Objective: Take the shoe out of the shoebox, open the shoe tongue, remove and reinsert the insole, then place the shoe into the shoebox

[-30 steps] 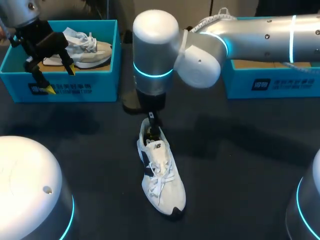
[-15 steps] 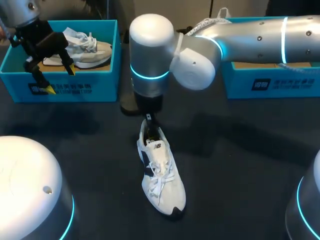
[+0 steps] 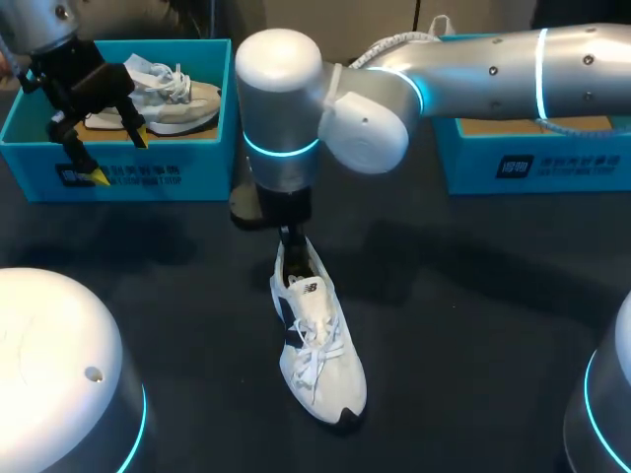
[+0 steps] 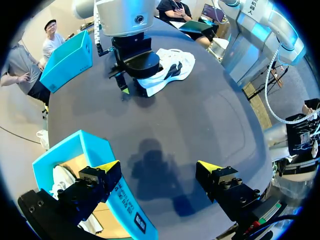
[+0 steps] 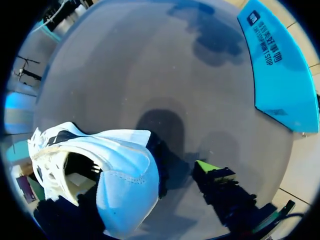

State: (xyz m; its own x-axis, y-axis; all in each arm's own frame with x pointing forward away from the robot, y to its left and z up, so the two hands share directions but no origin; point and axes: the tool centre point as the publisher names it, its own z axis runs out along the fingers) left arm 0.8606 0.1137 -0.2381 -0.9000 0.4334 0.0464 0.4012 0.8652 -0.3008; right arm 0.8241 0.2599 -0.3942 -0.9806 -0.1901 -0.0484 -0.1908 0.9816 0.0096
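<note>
A white shoe lies on the dark table, toe toward me; in the left wrist view the shoe is far ahead. My right gripper is down at its heel. In the right wrist view the heel collar sits between the right gripper's fingers. One yellow-tipped finger stands just clear of the heel and the other reaches into the shoe's opening. My left gripper hangs open and empty over the front wall of the left teal shoebox. It is also open in its own view.
A second white shoe lies inside the left shoebox. Another teal shoebox stands at the back right, under my right arm. My right arm reaches across the table's back half.
My right arm has shifted a little to the left while staying at the shoe's heel. The shoe and my left arm have not moved.
</note>
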